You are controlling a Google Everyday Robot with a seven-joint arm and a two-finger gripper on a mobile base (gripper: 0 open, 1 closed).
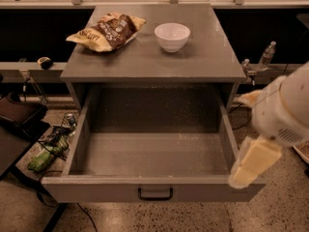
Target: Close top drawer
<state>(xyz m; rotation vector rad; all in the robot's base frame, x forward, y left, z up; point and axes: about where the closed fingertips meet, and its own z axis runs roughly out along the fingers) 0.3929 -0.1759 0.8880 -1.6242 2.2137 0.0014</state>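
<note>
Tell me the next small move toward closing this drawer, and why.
Probably bring the gripper round in front of the top drawer, near the black pull. The drawer stands fully open, and the gripper sits over its front right corner, not yet placed to push inward.

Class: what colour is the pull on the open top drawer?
Black, camera view. The pull sits on the top drawer; the gripper is by its right front corner.

Matt grey metal drawer [96, 190]; glossy white bowl [172, 36]; crinkly shiny bag [107, 31]; smooth cream plastic claw [243, 176] at the drawer's right front corner.
</note>
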